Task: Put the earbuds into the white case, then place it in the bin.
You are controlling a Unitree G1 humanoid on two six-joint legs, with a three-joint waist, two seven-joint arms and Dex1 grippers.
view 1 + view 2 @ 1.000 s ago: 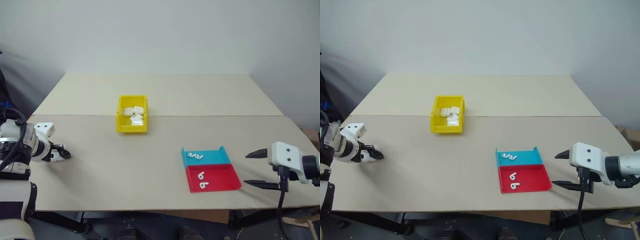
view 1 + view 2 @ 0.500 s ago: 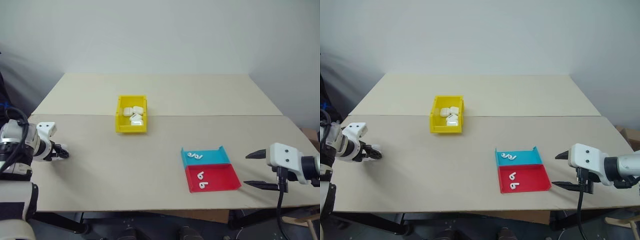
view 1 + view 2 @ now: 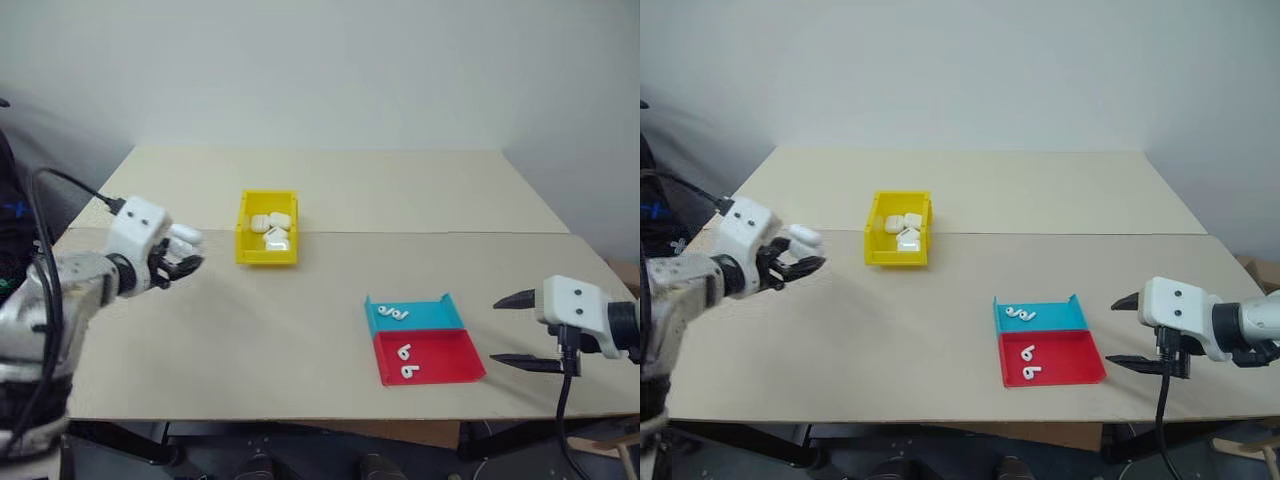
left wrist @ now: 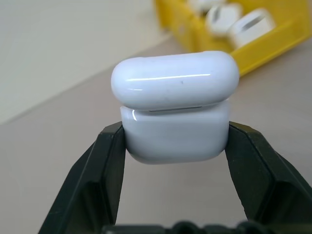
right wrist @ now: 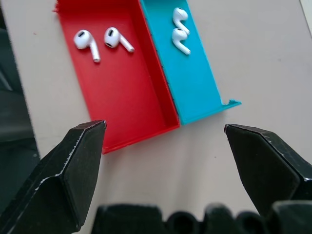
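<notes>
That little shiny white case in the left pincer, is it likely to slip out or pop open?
The small glossy white rounded case looks hard and smooth, so it could slide; the left pincer grips only its lower half between two narrow black fingers. A thin seam shows under its lid, so a knock might flip it open. It probably weighs little, being so small.

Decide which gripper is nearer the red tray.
Right. The right gripper hangs open just beside the red tray; the left gripper, holding a white case, is far across the table.
</notes>
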